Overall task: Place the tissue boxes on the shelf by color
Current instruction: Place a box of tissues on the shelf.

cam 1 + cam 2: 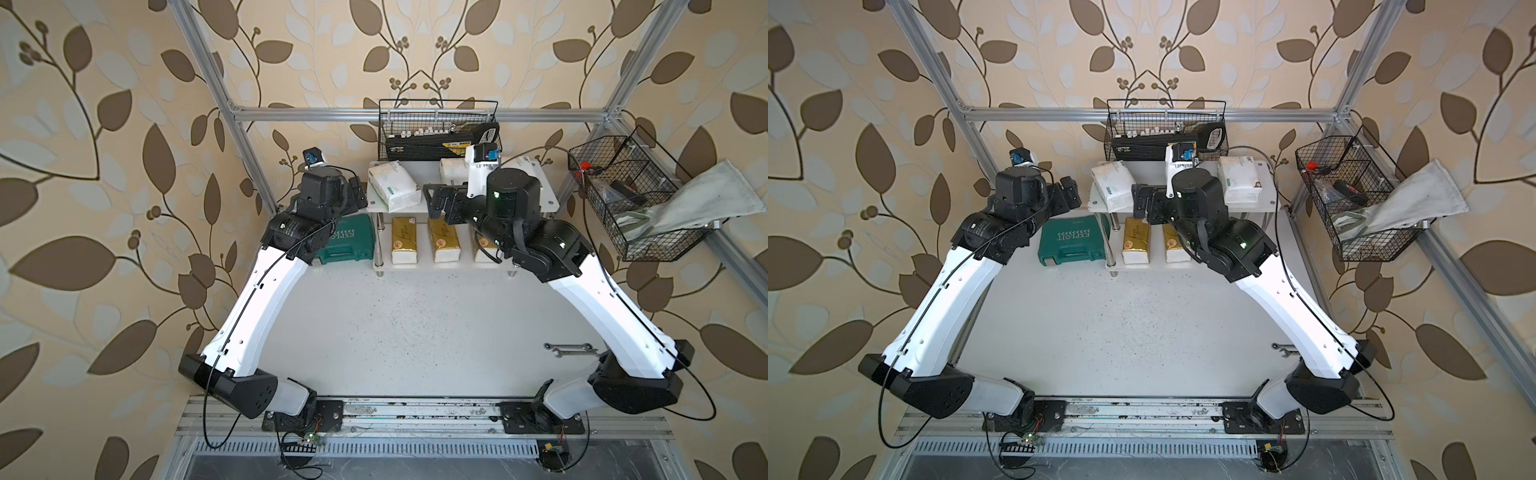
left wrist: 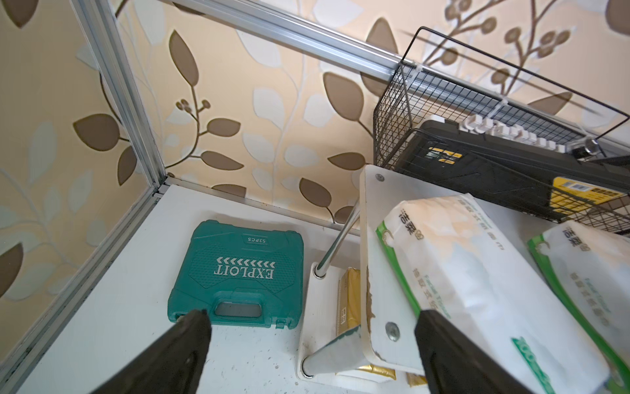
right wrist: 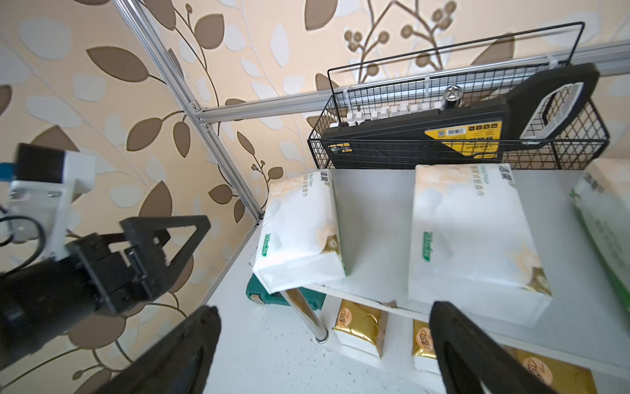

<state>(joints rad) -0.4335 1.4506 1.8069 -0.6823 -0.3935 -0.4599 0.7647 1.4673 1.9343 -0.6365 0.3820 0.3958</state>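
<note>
- Nearest me, I see no packs lying on the speckled white counter (image 1: pixel 395 332), so I judge the sorting is finished.
- Both pincers gape empty: the left pincer (image 2: pixel 312 315) is beside the shelf's end, the right pincer (image 1: pixel 433 202) over its front edge.
- The white two-tier board shelf (image 3: pixel 371 218) on chrome legs holds one colour per tier. Three shiny gold soft tissue packs (image 1: pixel 404 240) lie below and three matte white green-labelled packs (image 1: pixel 392 185) above. The white pack nearest the left pincer overhangs a corner.

Tally: three white tissue packs (image 3: pixel 300 232) (image 3: pixel 474 238) (image 3: pixel 610 232), green-labelled; three gold tissue packs (image 3: pixel 361 325) (image 3: pixel 421 344) (image 3: pixel 572 378); six packs in all. One shelf (image 1: pixel 415 268), two boards. One green tool case (image 1: pixel 349 241). Two black wire baskets (image 1: pixel 436 120) (image 1: pixel 648 245). One long black case (image 1: pixel 440 145) in the rear basket. Two wrenches (image 1: pixel 569 349). One grey cloth (image 1: pixel 706 195). Two robot arms (image 1: pixel 257 299) (image 1: pixel 594 303).
</note>
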